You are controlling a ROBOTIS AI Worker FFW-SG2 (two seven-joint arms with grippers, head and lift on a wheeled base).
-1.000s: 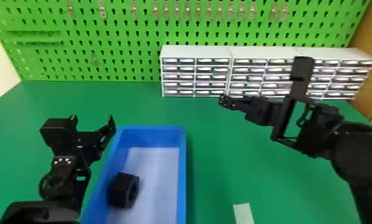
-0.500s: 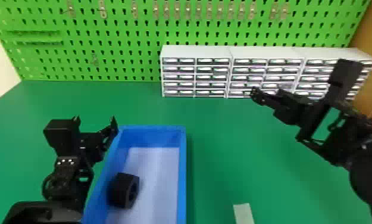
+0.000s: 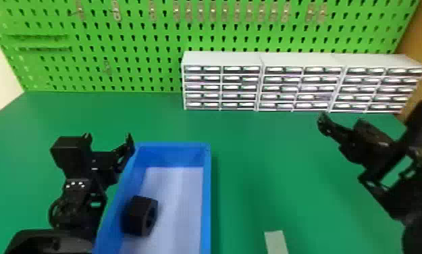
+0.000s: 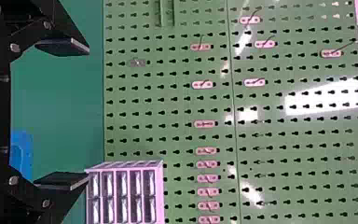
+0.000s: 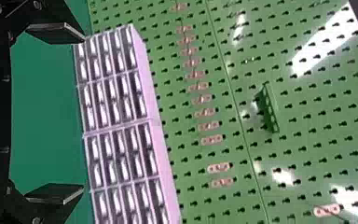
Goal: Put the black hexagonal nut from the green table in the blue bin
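In the head view the black hexagonal nut (image 3: 140,216) lies inside the blue bin (image 3: 206,189), against its left wall, with its hole facing right. Just left of the bin's back corner is my left gripper (image 3: 108,138), open with nothing between its fingers; the left wrist view has the left gripper (image 4: 63,114) wide apart too. My right gripper (image 3: 368,118) is over the right side of the green table (image 3: 270,152), well away from the bin. Seen in the right wrist view, the right gripper (image 5: 58,112) is open and holds nothing.
White drawer cabinets (image 3: 221,59) line the back of the table before a green pegboard (image 3: 152,37). A pale strip (image 3: 276,242) lies near the front edge, right of the bin. A wooden panel (image 3: 419,44) rises at the far right.
The right arm has moved right, farther from the bin. My left arm has shifted very slightly to the right, and the nut has stayed where it was in the bin.
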